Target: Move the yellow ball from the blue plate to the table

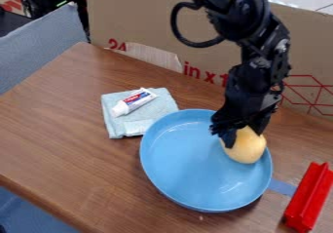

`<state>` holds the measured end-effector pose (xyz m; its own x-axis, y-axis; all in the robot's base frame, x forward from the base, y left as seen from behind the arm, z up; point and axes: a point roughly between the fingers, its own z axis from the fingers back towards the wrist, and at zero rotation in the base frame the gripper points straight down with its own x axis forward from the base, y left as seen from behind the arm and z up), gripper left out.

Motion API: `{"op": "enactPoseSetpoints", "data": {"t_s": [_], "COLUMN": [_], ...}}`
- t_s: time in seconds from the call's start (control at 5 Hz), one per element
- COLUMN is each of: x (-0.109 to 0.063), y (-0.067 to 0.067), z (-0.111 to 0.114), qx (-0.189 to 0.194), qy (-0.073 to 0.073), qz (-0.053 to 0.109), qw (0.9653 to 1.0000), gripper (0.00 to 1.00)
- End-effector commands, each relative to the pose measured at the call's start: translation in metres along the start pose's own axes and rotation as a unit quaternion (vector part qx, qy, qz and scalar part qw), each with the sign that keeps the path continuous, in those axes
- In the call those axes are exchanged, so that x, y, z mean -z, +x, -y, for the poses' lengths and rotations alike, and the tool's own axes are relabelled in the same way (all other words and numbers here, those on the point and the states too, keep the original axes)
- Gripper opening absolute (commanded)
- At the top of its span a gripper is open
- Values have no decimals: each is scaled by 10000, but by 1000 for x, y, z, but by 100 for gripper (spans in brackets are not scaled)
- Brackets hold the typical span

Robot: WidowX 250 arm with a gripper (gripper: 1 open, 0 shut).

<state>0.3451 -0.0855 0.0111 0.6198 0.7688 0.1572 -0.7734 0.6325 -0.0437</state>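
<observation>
The yellow ball (pixel 248 145) lies in the right part of the blue plate (pixel 189 164), close to its rim. My gripper (pixel 237 132) points straight down onto the ball. Its dark fingers straddle the ball's upper left side and press against it, shut on the ball. The ball's underside still appears to rest on the plate. The brown wood-grain table (pixel 58 110) lies bare to the left of the plate.
A pale blue-green folded cloth (pixel 128 118) with a white tube (pixel 140 101) on it lies left of the plate. A cardboard box (pixel 136 22) printed in red stands along the back. A red block (pixel 310 196) sits at the right front.
</observation>
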Motion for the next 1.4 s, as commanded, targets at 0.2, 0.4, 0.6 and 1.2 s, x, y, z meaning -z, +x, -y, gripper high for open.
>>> {"op": "enactPoseSetpoints", "data": {"t_s": [0.2, 0.4, 0.6, 1.2], "x": [-13, -16, -8, -8], "y": [-16, -31, -44, -41], "z": [-7, -14, -27, -42], "qx": [132, 144, 129, 83], "qy": [342, 361, 432, 541], "qz": [-105, -147, -194, -240], "qw": [9993, 9991, 9988, 9982], "gripper": [0, 0, 0, 0]}}
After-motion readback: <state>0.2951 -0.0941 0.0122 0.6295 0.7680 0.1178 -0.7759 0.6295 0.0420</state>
